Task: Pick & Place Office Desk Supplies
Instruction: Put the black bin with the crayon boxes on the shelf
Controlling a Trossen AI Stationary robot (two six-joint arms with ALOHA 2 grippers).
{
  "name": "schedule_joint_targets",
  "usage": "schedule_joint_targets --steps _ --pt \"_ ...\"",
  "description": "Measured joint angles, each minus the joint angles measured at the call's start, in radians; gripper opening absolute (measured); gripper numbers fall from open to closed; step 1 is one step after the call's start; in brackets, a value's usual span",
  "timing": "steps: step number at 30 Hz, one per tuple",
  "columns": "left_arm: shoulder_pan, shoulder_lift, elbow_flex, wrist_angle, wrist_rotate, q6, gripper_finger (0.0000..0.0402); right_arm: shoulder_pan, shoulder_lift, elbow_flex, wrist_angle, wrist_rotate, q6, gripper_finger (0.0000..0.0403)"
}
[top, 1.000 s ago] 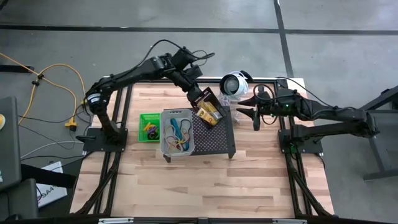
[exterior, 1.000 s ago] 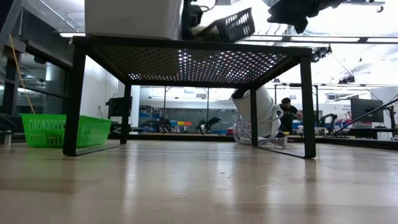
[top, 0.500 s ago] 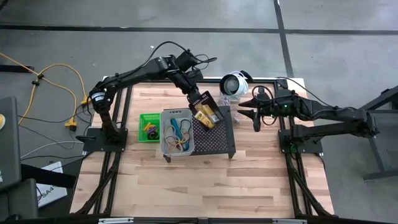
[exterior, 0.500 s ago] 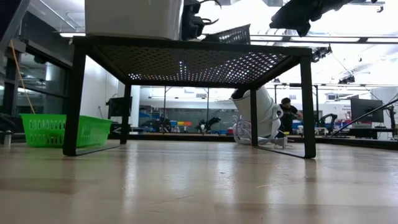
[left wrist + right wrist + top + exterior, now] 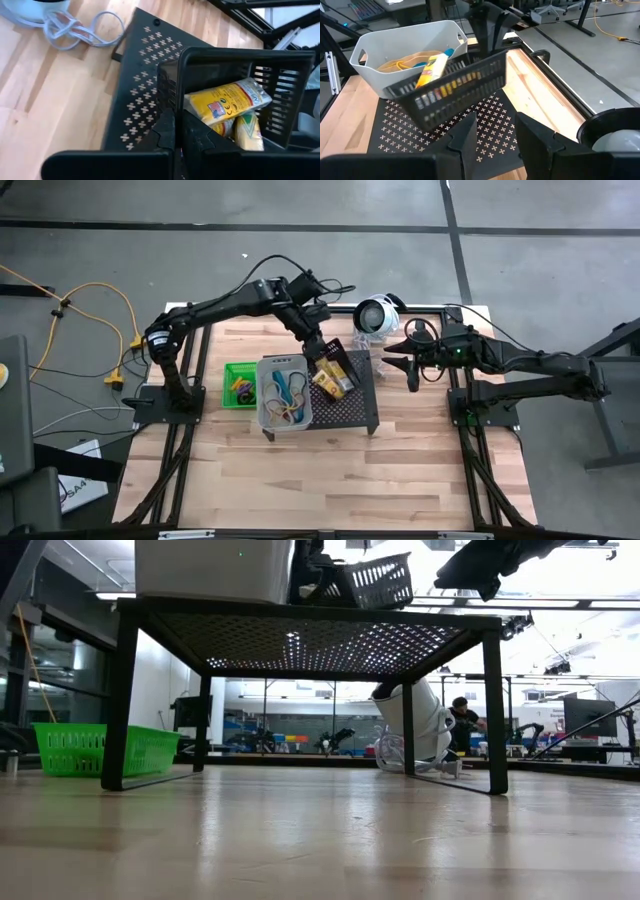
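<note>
The left pincer (image 5: 318, 350) is clamped fully shut on the wall of the black bin (image 5: 333, 367), and it is bringing that bin lower: a moment ago the bin was tilted steeply in the air, and now it is sitting almost level, just over the black stand (image 5: 352, 408), maybe already touching it. The yellow tubes (image 5: 227, 102) are lying inside it. I judge this means the bin is being put down, so the placing step is nearly finished and only the release is missing.

The clear bin (image 5: 283, 392) with its coloured bands is standing at 9 o'clock of the black bin, just beside it, so there is very little room on that side. The green bin (image 5: 238, 385) is resting on the table (image 5: 330, 470) further toward 9 o'clock. At 12 o'clock, near the round white device (image 5: 376, 315), the stand's edge is close. Toward 6 o'clock the perforated top is free.

The right pincer (image 5: 408, 368) is waiting at 3 o'clock of the stand, half open and holding nothing. It is apart from the black bin, so the left arm should have room to go up.
</note>
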Motion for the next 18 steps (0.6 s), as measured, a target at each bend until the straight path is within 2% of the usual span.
schedule_joint_targets --steps 11,18 --pt "-0.016 0.020 0.000 0.010 -0.031 0.023 0.0002 0.000 0.000 0.000 0.001 0.000 0.001 0.0121" --pt "-0.001 0.050 0.001 0.008 0.003 0.025 0.0007 0.000 0.000 0.000 -0.007 -0.002 0.027 0.0121"
